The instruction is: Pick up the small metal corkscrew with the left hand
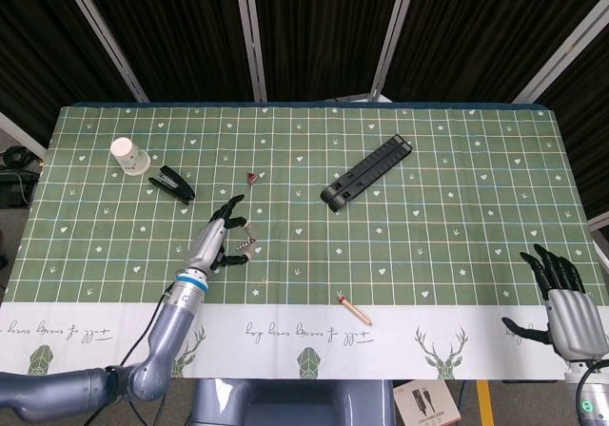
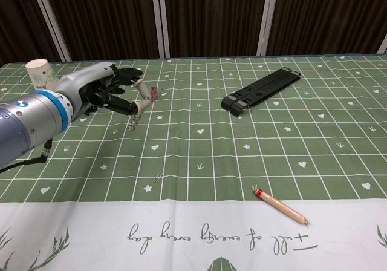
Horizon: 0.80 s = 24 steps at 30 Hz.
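My left hand (image 1: 217,241) is raised above the green checked tablecloth at the left of the table and is turned on its side. It pinches the small metal corkscrew (image 1: 245,247) at the fingertips. In the chest view the left hand (image 2: 107,93) holds the corkscrew (image 2: 139,104) between its pale fingertips, and the metal spiral hangs down clear of the cloth. My right hand (image 1: 566,310) is held above the table's near right corner with fingers spread and nothing in it. The chest view does not show the right hand.
A paper cup (image 1: 128,155) and a black stapler (image 1: 171,183) lie at the far left. A small red item (image 1: 251,176) sits behind the left hand. A long black folded stand (image 1: 366,169) lies at centre. A pencil (image 1: 353,309) and a paper clip (image 2: 158,176) lie near the front.
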### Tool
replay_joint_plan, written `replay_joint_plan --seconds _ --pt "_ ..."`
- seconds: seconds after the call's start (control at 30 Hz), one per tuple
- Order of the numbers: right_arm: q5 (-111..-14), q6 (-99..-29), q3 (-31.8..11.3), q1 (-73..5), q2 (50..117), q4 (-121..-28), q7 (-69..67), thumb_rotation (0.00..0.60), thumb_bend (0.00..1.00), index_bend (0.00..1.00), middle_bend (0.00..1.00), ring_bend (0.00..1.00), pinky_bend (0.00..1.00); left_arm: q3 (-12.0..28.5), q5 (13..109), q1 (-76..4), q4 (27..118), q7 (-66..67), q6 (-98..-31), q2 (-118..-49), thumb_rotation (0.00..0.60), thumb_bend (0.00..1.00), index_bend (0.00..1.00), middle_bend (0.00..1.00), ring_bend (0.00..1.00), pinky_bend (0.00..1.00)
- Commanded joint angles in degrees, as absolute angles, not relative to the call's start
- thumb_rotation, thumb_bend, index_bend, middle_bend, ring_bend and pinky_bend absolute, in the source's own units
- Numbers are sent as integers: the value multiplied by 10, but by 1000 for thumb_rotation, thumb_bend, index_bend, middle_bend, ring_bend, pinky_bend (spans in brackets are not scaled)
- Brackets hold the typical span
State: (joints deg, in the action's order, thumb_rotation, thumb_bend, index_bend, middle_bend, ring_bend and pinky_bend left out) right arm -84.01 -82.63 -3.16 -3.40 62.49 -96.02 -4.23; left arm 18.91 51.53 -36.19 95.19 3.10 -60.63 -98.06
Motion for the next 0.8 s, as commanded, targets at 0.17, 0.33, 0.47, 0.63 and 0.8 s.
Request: replay_joint_plan --seconds 0.17,0.33,0.47,0.63,0.8 --pt "-840 -825 -31 -35 625 -963 -37 600 36 118 0 0 34 172 562 -343 951 -51 -574 -993 600 434 611 0 0 0" --pt "-840 -826 -32 -35 626 -964 -35 600 37 118 0 0 34 165 571 -344 943 -59 -571 -1000 600 435 610 0 0 0" --pt "-839 -824 -31 -35 626 -964 -34 600 35 118 0 0 34 159 574 -345 935 -57 -570 -1005 600 435 611 0 0 0" --pt "-839 -825 -31 -35 625 -963 -35 600 36 118 0 0 34 154 574 -343 926 -60 -570 -1011 600 433 611 0 0 0" --pt "-840 -824 -31 -35 625 -963 -36 600 36 117 0 0 34 149 576 -343 922 -60 -567 -1016 600 434 614 0 0 0"
